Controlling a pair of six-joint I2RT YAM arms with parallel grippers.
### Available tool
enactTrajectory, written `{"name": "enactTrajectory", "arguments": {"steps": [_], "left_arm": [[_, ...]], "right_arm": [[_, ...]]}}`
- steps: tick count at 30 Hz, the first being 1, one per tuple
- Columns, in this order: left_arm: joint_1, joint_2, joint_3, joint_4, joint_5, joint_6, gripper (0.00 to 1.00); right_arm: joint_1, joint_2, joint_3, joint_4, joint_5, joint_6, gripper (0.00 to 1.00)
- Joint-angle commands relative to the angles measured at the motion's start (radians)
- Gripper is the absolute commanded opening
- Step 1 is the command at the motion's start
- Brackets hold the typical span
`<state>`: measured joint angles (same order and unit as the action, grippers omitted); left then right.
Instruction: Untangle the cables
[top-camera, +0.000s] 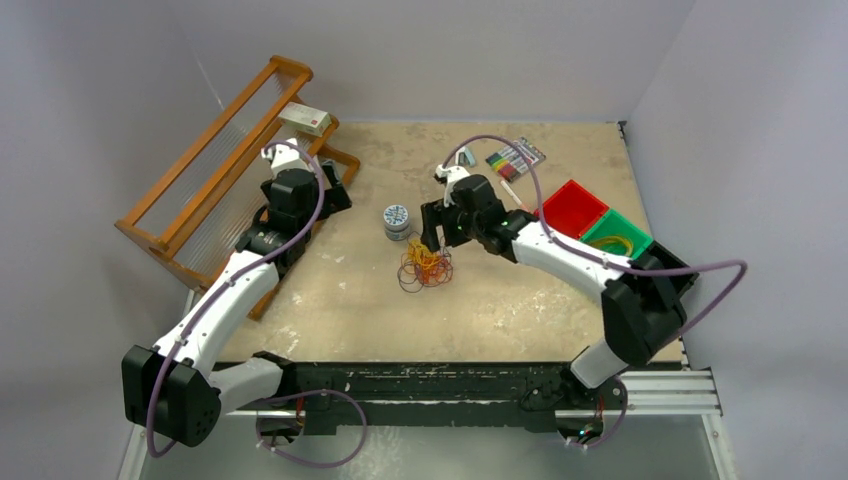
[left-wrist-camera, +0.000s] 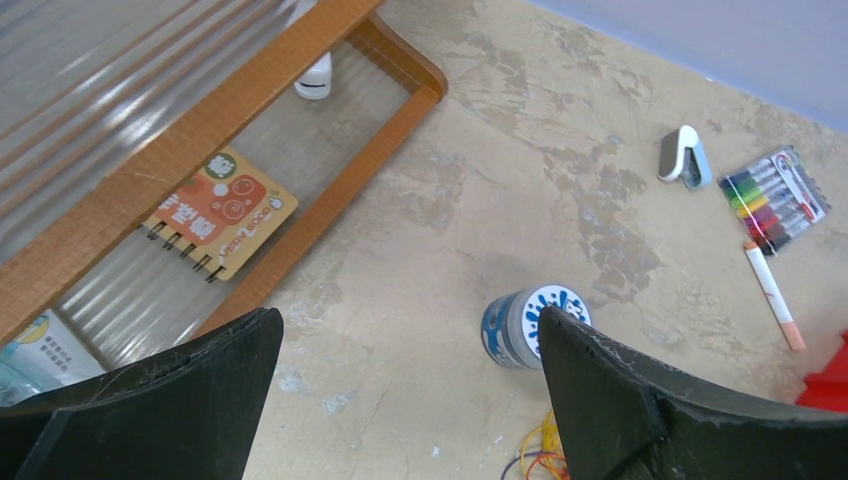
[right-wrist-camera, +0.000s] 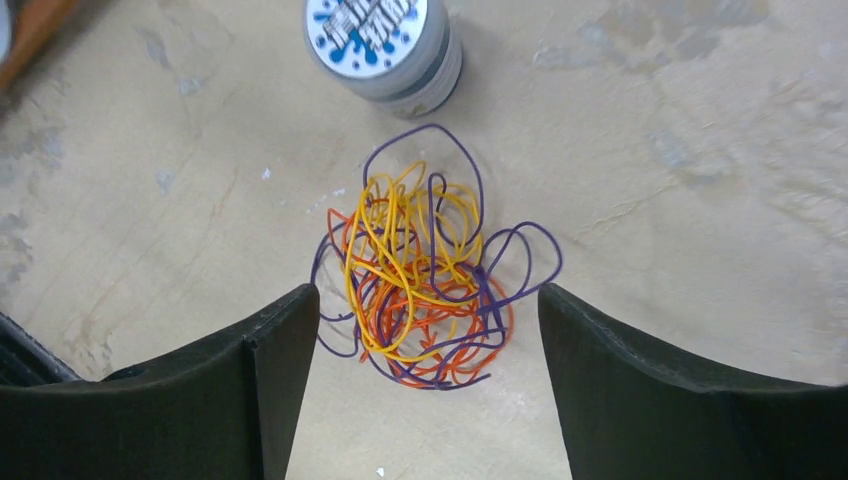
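The cables lie in one tangled heap of thin orange, yellow and purple loops on the table's middle. In the right wrist view the cable heap sits on the table between and just beyond my wide-open fingers. My right gripper hovers right over the heap's far edge, open and empty. My left gripper is open and empty at the left, near the wooden rack, well away from the heap. A corner of the cables shows low in the left wrist view beside the right finger.
A small blue-and-white round tub stands just left of the heap. A wooden rack holds a notebook at the far left. A marker pack, a loose marker and a stapler lie at the back. Red and green bins stand right.
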<state>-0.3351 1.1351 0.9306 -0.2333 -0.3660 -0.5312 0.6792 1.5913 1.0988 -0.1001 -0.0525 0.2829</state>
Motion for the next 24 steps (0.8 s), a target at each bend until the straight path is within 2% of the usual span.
{"name": "enactTrajectory", "arguments": {"steps": [1,6,13,24], "left_arm": [[-0.001,0.006,0.009,0.044,0.074,0.013,0.98],[-0.016,0.03,-0.03,0.093,0.164,-0.027,0.95],[-0.027,0.047,-0.043,0.105,0.163,-0.028,0.95],[-0.027,0.03,-0.042,0.094,0.15,-0.008,0.94]], "right_arm": [[-0.007,-0.089,-0.008,0.019,0.11,-0.014,0.83],[-0.054,-0.098,-0.039,-0.042,0.153,0.065,0.79],[-0.061,-0.019,-0.036,-0.008,0.038,0.189,0.65],[-0.063,0.075,-0.012,0.049,0.05,0.274,0.56]]}}
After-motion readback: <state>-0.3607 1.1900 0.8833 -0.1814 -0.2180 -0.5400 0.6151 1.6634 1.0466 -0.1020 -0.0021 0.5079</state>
